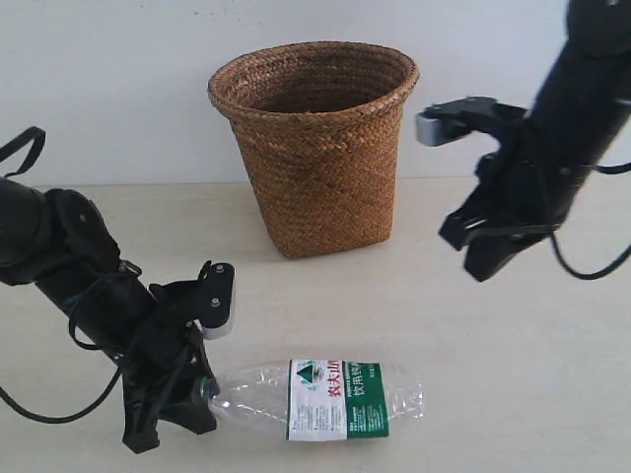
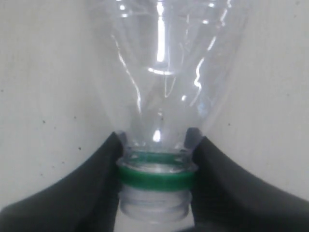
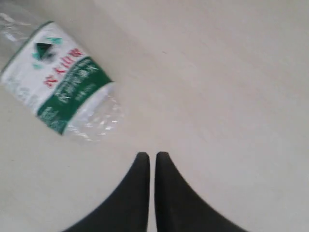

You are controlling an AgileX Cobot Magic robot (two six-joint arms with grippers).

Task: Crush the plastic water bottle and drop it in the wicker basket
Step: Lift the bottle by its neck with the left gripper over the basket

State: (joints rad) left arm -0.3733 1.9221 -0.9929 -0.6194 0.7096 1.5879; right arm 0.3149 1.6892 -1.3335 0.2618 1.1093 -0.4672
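The plastic water bottle lies on its side on the table near the front, its green-and-white label facing up and its neck pointing left. My left gripper is shut on the bottle's neck; in the left wrist view the two black fingers press against the green neck ring from both sides. The wicker basket stands upright at the back, behind the bottle. My right gripper hangs in the air to the right of the basket, shut and holding nothing; its wrist view shows the bottle lying off to one side.
Pale bare tabletop stretches between the bottle and the right arm. A white wall rises behind the basket. Black cables trail from both arms.
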